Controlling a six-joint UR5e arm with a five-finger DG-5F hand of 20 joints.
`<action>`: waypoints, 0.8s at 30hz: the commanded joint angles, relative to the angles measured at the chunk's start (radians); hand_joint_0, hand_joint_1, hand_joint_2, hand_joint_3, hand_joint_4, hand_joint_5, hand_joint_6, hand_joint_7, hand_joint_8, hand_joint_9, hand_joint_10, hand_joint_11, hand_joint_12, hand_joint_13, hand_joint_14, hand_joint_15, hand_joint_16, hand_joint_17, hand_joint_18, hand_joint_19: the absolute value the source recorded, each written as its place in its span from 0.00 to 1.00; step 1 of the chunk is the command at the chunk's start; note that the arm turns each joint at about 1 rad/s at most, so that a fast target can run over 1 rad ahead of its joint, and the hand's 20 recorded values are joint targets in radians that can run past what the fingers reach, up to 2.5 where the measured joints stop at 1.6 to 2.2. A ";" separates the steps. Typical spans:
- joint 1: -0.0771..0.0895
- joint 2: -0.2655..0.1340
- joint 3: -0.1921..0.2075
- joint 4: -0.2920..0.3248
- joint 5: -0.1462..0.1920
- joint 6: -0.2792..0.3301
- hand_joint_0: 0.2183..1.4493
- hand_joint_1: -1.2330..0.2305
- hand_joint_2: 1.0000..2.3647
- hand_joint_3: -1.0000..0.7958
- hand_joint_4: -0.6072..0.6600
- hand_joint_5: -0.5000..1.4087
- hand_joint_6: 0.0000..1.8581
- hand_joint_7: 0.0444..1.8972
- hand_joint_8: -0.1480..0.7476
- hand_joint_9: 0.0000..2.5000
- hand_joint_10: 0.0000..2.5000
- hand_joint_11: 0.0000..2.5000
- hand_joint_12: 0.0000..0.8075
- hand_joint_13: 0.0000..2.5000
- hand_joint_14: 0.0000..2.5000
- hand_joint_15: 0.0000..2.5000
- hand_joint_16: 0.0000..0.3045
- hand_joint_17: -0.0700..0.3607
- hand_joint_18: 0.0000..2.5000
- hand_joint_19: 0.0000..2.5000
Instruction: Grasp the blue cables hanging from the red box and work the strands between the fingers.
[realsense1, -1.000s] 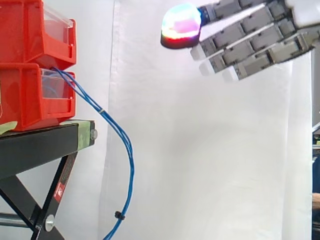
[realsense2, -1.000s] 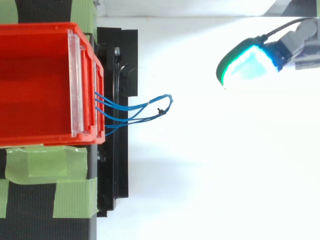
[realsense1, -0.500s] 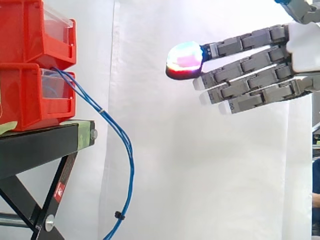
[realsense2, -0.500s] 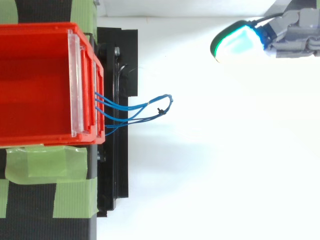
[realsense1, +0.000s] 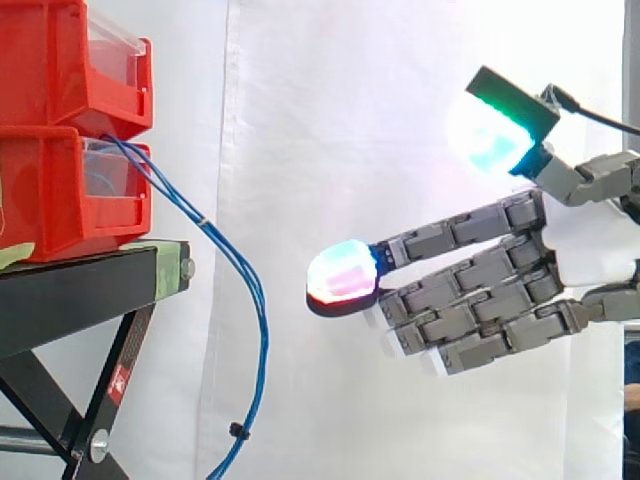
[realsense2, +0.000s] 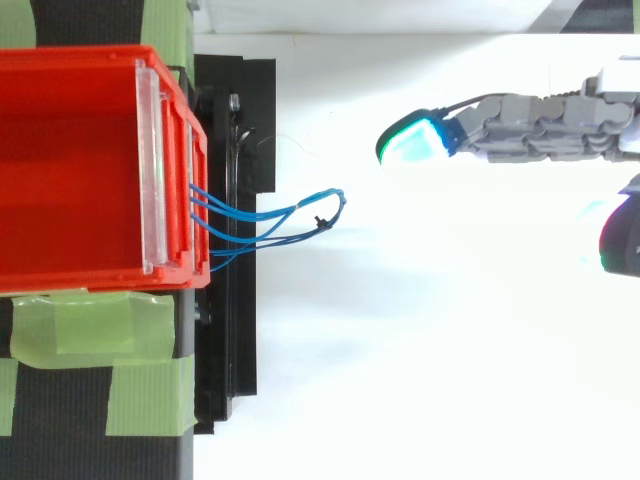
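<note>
Thin blue cables (realsense1: 248, 290) come out of the lower red bin (realsense1: 60, 195) and hang in a loop past the stand's edge, bound by a small black tie low down. From above the blue cables (realsense2: 290, 215) reach a short way right of the bin front. My hand (realsense1: 500, 290) hovers to the right of the strands, apart from them, at about their mid height. Its fingers are stretched out towards the cables and the thumb is raised above them. A glowing fingertip (realsense1: 342, 276) leads, with nothing held. The hand (realsense2: 540, 112) lies slightly behind the cable loop in the top view.
Two red bins (realsense1: 70, 60) are stacked on a black stand (realsense1: 80, 290) with green tape (realsense2: 90, 330) at the left. A white curtain hangs behind.
The hand has come down from the upper right and moved left towards the cables. Its thumb has swung into sight above the fingers. The cables have not moved.
</note>
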 joint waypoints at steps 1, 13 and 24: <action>0.001 -0.009 0.000 -0.003 -0.005 -0.039 0.35 0.47 0.00 0.00 0.59 0.00 0.00 0.30 0.43 0.00 0.00 0.00 0.33 0.00 0.00 0.00 0.11 0.34 0.00 0.00; 0.007 -0.031 0.000 0.089 0.021 -0.089 0.34 0.46 0.00 0.00 0.59 0.00 0.00 0.30 0.43 0.00 0.00 0.00 0.34 0.00 0.00 0.00 0.12 0.35 0.00 0.00; 0.007 -0.112 0.000 0.246 0.052 -0.039 0.34 0.46 0.00 0.00 0.59 0.00 0.00 0.30 0.43 0.00 0.00 0.00 0.34 0.00 0.00 0.00 0.12 0.35 0.00 0.00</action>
